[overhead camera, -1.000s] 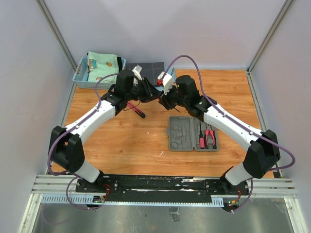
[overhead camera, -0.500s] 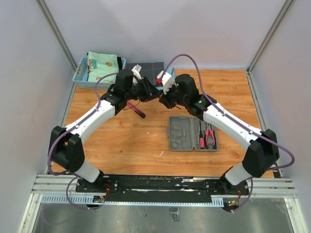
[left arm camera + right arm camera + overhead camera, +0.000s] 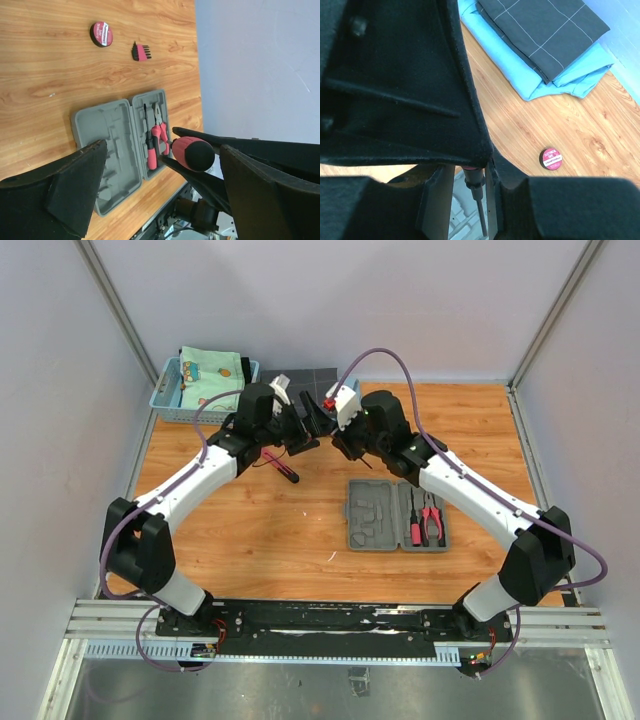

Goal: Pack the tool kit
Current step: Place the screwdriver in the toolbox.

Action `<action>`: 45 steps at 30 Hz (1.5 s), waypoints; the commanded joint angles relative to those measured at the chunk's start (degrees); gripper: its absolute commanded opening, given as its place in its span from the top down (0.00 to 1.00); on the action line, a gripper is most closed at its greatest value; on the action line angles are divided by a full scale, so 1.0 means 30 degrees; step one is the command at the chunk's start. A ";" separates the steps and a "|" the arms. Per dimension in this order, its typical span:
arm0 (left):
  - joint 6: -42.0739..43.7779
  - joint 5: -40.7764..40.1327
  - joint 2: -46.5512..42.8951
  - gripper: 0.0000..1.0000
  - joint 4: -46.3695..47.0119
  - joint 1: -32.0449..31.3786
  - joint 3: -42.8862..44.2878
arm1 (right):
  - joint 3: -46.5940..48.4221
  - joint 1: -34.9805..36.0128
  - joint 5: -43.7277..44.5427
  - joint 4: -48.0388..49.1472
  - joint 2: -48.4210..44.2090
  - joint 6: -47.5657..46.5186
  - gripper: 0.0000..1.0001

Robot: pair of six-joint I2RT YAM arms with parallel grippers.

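The grey tool kit case point(image 3: 395, 515) lies open on the table, with pink pliers point(image 3: 432, 520) and a screwdriver in its right half. Above the table's back middle the two grippers meet. My left gripper point(image 3: 308, 425) point(image 3: 165, 150) is open, its fingers wide apart on either side of a pink-and-black screwdriver point(image 3: 194, 154). My right gripper point(image 3: 335, 440) point(image 3: 469, 192) is shut on that screwdriver point(image 3: 480, 210), whose shaft points down between the right fingers point(image 3: 215, 137). A round tape point(image 3: 101, 34) point(image 3: 551, 158) and a pink bit holder point(image 3: 141, 51) lie loose on the wood.
A light blue basket point(image 3: 165, 390) holding a mint cloth sits at the back left. A dark grey checked folded cloth point(image 3: 305, 380) point(image 3: 540, 25) lies at the back middle. Another pink-and-black tool point(image 3: 280, 465) rests on the wood under the left arm.
My left gripper has opened wide and let go of the screwdriver. My right gripper has closed on it. Both arms have stayed nearly where they were.
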 commanded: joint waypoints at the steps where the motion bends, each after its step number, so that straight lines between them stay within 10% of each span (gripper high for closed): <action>1: 0.0460 -0.1432 0.0543 0.02 0.0646 0.0599 0.0811 | 0.0490 0.0310 -0.0032 -0.0632 -0.0531 0.0352 0.94; 12: 0.0011 -0.3272 0.0814 0.01 0.0632 0.3825 0.1533 | -0.1064 -0.0364 0.1670 -0.2348 -0.1711 0.1615 0.99; 24: 0.0826 -0.3418 -0.0722 0.01 0.0671 0.4648 0.0008 | 0.2169 -0.5185 0.3919 -1.1687 0.2231 0.8962 0.99; 45: 0.0562 -0.2450 -0.0443 0.03 0.0647 0.4858 0.0147 | -0.1303 -0.5246 0.5314 -1.1201 0.3658 1.2894 0.99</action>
